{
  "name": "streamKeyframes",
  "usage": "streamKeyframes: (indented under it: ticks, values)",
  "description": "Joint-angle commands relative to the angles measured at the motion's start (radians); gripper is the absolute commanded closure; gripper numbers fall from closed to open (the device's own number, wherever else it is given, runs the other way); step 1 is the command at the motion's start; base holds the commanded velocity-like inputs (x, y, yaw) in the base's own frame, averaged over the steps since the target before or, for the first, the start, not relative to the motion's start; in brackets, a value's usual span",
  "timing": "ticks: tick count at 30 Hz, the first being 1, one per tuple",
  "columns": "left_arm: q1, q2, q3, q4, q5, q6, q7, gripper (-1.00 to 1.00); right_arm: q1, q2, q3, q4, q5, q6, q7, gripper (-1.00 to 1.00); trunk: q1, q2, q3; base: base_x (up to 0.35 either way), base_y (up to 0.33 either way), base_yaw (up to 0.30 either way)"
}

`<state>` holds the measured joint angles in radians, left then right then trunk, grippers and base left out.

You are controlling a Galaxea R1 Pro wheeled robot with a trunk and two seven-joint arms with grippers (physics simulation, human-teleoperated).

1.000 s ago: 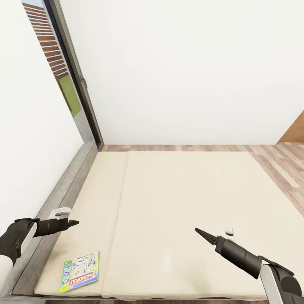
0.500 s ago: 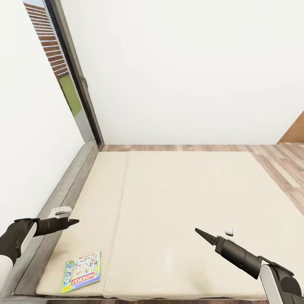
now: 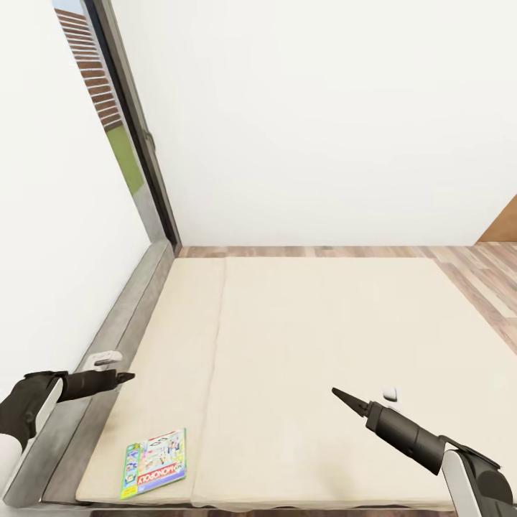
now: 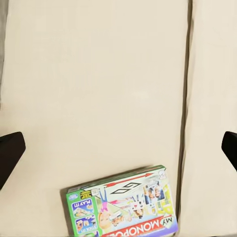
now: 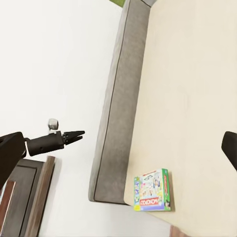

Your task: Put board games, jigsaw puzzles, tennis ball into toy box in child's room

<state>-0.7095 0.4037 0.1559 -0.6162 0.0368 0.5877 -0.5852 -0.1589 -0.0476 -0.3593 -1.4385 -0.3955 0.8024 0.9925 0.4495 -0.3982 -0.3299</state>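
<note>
A: On the bed [image 3: 323, 345], down at about seven o'clock in the head view, the Monopoly box [image 3: 156, 463] lies flat near the mattress's near corner, just beside the seam between the two mattress parts. Which arm ought to take it?

B: The left gripper [image 3: 123, 376], by the look of it. It hangs over the grey frame edge [image 3: 122, 323], empty, with the box near it toward five o'clock. In the left wrist view its fingertips [image 4: 11, 150] sit at the far sides of the picture with the box [image 4: 123, 205] low between them, so the jaws look spread wide and hold nothing.

A: And the right gripper [image 3: 337, 393]?

B: Over bare mattress, well apart from the box and empty. In the head view its fingers read as one dark point, so how far they are parted cannot be told.

A: What would make the pick go well?

B: Probably the robot should bring the left arm across until the box sits centred between the fingers, then lower it. The box is thin and flat, so a grip across its narrower sides at an edge seems safest. A slanted approach could push it along the soft surface or off the near edge
</note>
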Motion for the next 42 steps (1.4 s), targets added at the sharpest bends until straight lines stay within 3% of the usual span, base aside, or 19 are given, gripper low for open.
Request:
streamKeyframes:
  ticks: [1, 42]
  values:
    - [-0.001, 0.000, 0.003, 0.000, 0.004, 0.008, -0.002, -1.00, -0.001, 0.000, -0.001, 0.000, -0.002, 0.005, 0.002, -1.00, 0.001, -0.002, -0.002, 0.000, 0.087, 0.000]
    - [0.000, -0.007, 0.002, 0.000, 0.002, 0.008, -0.001, -1.00, -0.001, 0.009, 0.000, 0.004, 0.009, 0.004, 0.000, -1.00, 0.001, -0.002, -0.017, 0.000, 0.024, 0.000]
